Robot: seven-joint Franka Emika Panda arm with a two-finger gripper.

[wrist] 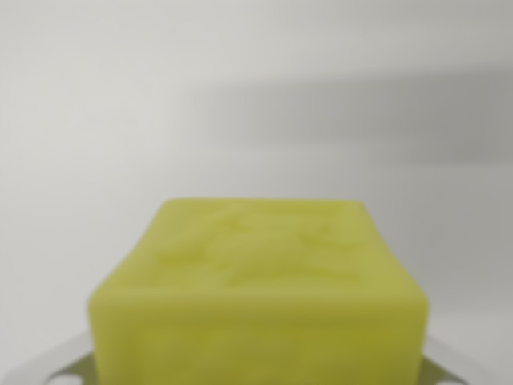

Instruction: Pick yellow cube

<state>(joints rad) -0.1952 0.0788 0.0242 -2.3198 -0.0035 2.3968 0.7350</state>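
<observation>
Very little of the robot's own body shows in the wrist view. Along the bottom edge, two pale grey metal pieces of the gripper [256, 373] reach in from either corner, one at the wrist view's left and one at the wrist view's right. Both are blurred and cut off by the frame. They seem to be parts of the jaws, set wide apart, though whether they are closed on anything cannot be told from here.
</observation>
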